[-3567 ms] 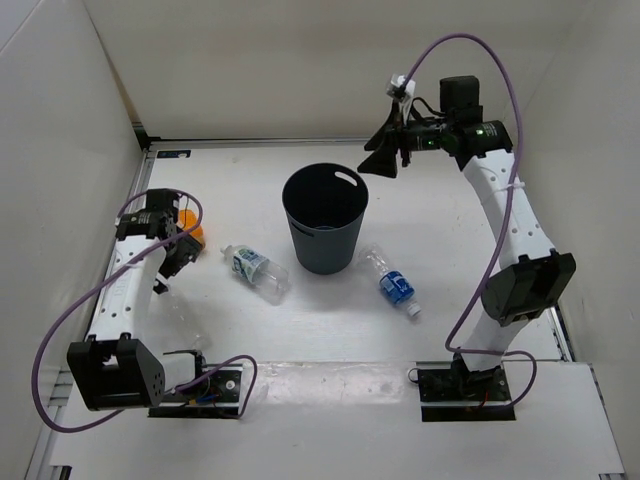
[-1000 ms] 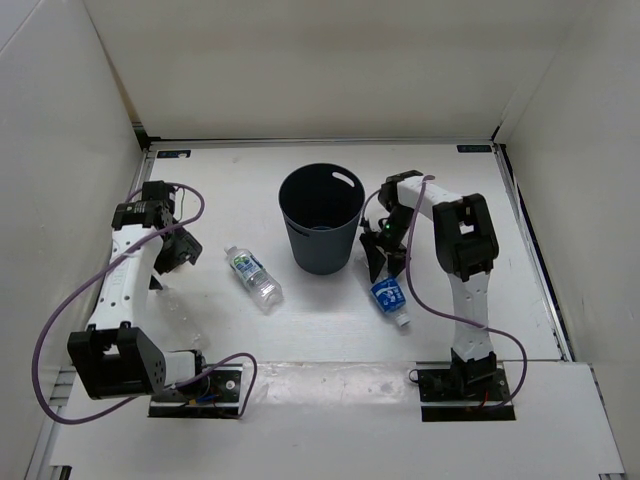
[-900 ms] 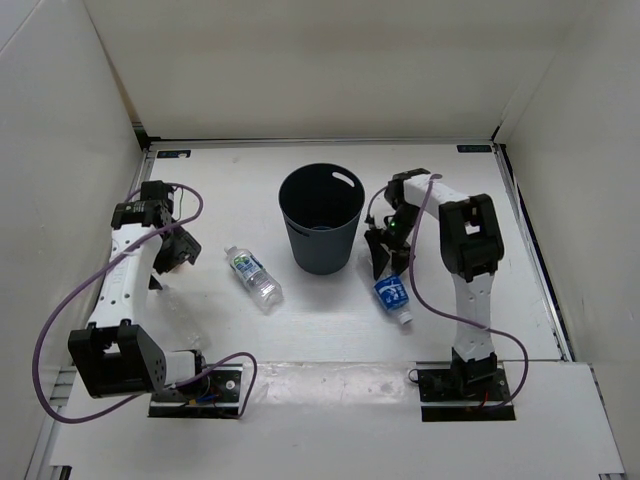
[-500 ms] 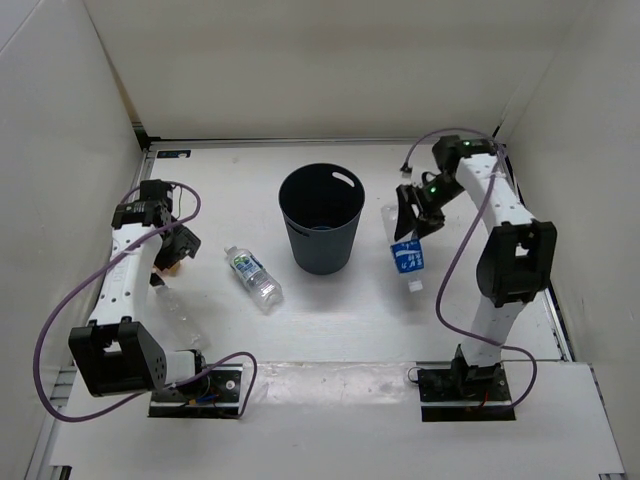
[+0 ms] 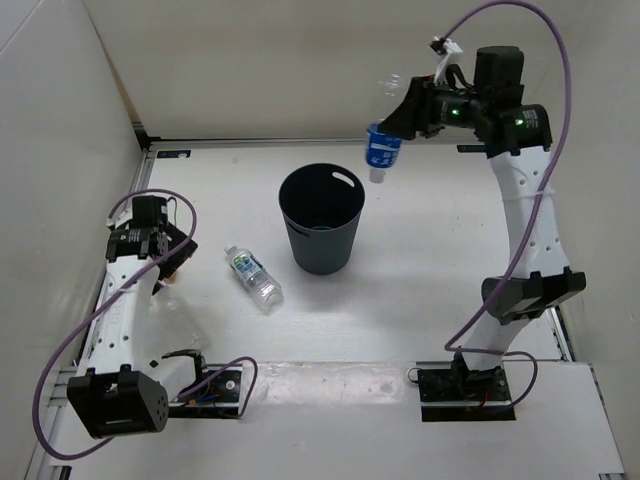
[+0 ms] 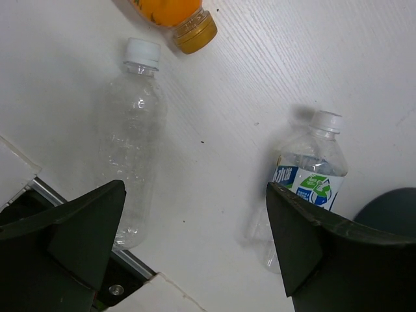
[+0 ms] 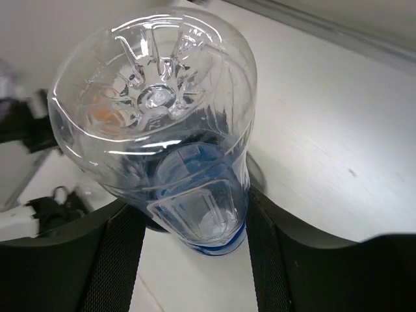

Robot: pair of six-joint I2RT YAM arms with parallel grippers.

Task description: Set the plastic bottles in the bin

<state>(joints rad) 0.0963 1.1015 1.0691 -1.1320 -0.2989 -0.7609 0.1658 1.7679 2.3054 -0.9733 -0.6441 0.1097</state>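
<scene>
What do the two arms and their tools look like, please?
Both the left arm and right arm have white links, black joint housings and black bases, each trailed by a looping purple cable. Small green lights glow near the right wrist. The left tool and right tool have matte black, wedge-shaped fingers.

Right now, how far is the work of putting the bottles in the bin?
Done: no bottle shows inside the bin. In hand: the right gripper holds the blue-label bottle cap down, raised near the bin. Left: the white-and-green bottle, the plain clear bottle and the orange bottle lie on the table, with the left gripper open above them.
</scene>
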